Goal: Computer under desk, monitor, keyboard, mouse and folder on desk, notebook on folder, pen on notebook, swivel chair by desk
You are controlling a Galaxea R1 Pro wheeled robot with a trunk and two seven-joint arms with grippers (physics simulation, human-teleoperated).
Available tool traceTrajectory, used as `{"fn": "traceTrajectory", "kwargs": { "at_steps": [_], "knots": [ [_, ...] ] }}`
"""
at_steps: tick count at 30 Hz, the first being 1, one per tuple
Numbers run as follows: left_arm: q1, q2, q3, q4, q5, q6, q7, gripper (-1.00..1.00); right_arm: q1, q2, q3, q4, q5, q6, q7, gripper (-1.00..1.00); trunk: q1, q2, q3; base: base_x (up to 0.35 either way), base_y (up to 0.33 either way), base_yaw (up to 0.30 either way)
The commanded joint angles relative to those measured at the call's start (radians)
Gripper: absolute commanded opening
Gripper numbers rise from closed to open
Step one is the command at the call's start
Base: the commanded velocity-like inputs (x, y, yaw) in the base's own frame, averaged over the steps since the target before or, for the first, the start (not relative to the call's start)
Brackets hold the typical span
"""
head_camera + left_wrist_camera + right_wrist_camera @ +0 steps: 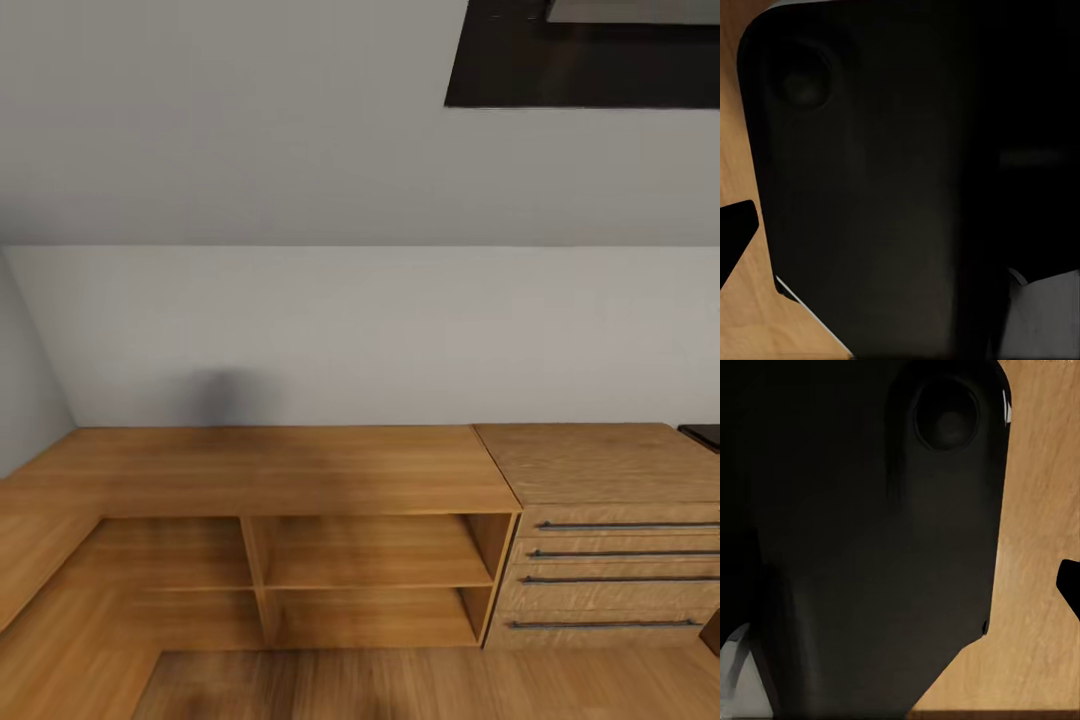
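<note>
Oak shelf unit [300,520] beside drawer chest [600,530].

You are looking at a room in a home, furnished like a bedroom or study. A low oak shelf unit [300,520] with open compartments runs along a plain pale wall [350,330] and turns the corner at the left. Just beside it stands an oak drawer chest [610,540] with long dark handles. The wood-plank floor [400,690] matches the furniture's warm tone.
</note>
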Motion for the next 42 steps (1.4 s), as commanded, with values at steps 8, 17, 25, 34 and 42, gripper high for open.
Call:
{"fn": "traceTrajectory", "kwargs": {
  "at_steps": [8, 17, 25, 34, 42],
  "knots": [
    [0.000, 0.000, 0.000, -0.002, 0.001, 0.000, 0.000, 1.00, -0.001, 0.000, 0.000, -0.015, -0.003, -0.003, -0.001, 1.00, -0.031, 0.056, 0.024, 0.000, 0.000, -0.206],
    [0.000, -0.003, 0.003, -0.105, 0.004, -0.016, 0.000, 1.00, -0.001, 0.001, 0.000, -0.096, -0.004, -0.066, 0.001, 1.00, -0.065, 0.119, 0.052, 0.000, 0.000, -0.264],
    [0.000, -0.002, 0.002, -0.337, 0.004, -0.083, 0.000, 1.00, -0.001, -0.003, 0.001, -0.159, -0.002, -0.298, 0.001, 1.00, -0.096, 0.175, 0.078, 0.000, 0.000, -0.266],
    [0.000, 0.003, 0.004, -0.384, 0.005, -0.222, 0.007, 1.00, -0.002, -0.050, 0.006, -0.269, 0.038, -0.388, 0.003, 1.00, -0.130, 0.238, 0.107, 0.000, 0.000, -0.139],
    [0.000, 0.001, 0.004, -0.385, 0.023, -0.266, 0.003, 1.00, -0.002, -0.062, 0.005, -0.283, 0.050, -0.430, 0.001, 1.00, -0.157, 0.287, 0.129, 0.000, 0.000, -0.227]
  ]
}}
